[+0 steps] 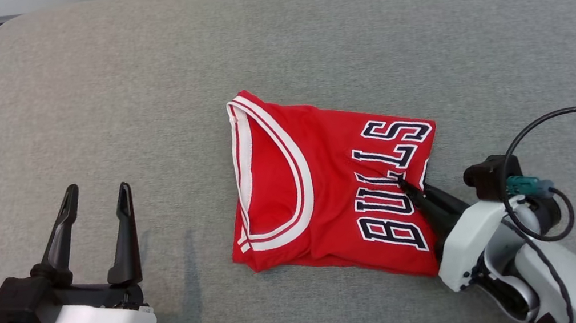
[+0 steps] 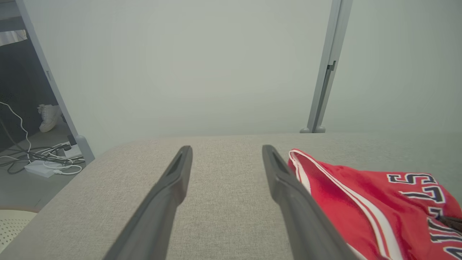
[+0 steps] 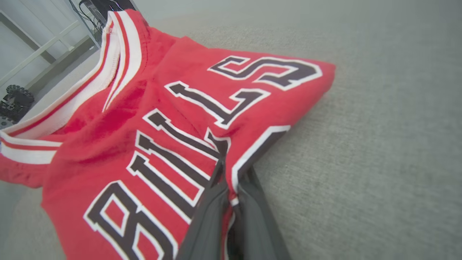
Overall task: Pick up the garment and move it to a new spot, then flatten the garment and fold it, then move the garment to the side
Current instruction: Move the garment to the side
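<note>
A folded red jersey [image 1: 316, 191] with white-trimmed collar and dark "BULLS" lettering lies mid-table on the grey fabric surface [image 1: 269, 43]. My right gripper [image 1: 404, 184] comes in from the lower right and is shut on the jersey's [image 3: 151, 119] right edge, the cloth pinched between its dark fingers [image 3: 209, 213]. My left gripper [image 1: 96, 196] stands open at the lower left, well apart from the jersey, nothing between its fingers [image 2: 169, 191]. The jersey's [image 2: 361, 202] collar end shows just right of that gripper in the left wrist view.
The padded grey table reaches a rounded far edge, with a grey post [image 2: 323, 72] and pale wall behind. Off the left side are cables and a white power strip [image 2: 43, 166] on the floor, and a shoe [image 2: 48, 115].
</note>
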`<state>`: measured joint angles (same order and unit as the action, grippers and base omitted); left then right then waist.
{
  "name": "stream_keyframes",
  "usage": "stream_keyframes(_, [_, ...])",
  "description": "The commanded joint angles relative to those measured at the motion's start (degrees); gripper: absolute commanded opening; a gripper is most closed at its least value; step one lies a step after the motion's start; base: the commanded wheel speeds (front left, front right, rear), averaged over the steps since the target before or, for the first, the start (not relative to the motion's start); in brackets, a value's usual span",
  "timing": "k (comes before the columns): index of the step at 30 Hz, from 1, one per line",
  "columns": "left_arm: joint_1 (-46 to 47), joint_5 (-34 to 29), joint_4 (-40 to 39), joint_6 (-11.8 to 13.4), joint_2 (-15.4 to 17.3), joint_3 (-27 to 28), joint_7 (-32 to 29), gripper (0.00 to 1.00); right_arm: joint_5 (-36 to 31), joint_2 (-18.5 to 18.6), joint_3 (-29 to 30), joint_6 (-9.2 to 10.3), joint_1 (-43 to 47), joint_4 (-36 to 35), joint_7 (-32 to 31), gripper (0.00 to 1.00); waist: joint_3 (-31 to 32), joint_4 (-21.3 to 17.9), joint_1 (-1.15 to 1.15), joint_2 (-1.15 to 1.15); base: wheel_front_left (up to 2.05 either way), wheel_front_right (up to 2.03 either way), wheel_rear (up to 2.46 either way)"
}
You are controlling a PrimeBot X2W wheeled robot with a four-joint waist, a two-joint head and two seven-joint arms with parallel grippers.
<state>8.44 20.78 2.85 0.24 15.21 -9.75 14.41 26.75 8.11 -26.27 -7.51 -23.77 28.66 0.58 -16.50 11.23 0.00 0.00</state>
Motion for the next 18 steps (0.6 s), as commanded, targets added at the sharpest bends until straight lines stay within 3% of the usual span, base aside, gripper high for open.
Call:
stream_keyframes(1, [-0.1, 0.0, -0.2, 0.1, 0.3, 0.4, 0.4, 1.00, -0.4, 2.2, 0.0, 0.02, -0.9, -1.5, 0.1, 0.00, 0.5, -1.4, 0.00, 0.00, 0.00, 0.00, 0.00])
stream_keyframes(6, [-1.0, -0.1, -0.9, 0.3, 1.1, 0.9, 0.4, 1.00, -2.3, 7.1, -1.2, 0.01, -1.5, -7.9, -2.1, 0.00, 1.3, -4.8, 0.00, 0.00, 0.00, 0.00, 0.00])
stream_keyframes(13, [-2.3, -0.6, -2.9, 0.9, 2.5, 1.3, -0.5, 1.00, -5.2, 16.4, -0.9, 0.01, 0.0, -23.0, -11.3, 0.00, 2.4, -12.1, 0.00, 0.00, 0.00, 0.00, 0.00])
stream_keyframes(18, [-3.0, -0.9, -5.4, 1.5, 3.6, 1.4, -1.6, 1.00, -4.6, 19.7, 2.5, 0.01, 2.9, -32.0, -17.3, 0.00, 1.9, -17.5, 0.00, 0.00, 0.00, 0.00, 0.00])
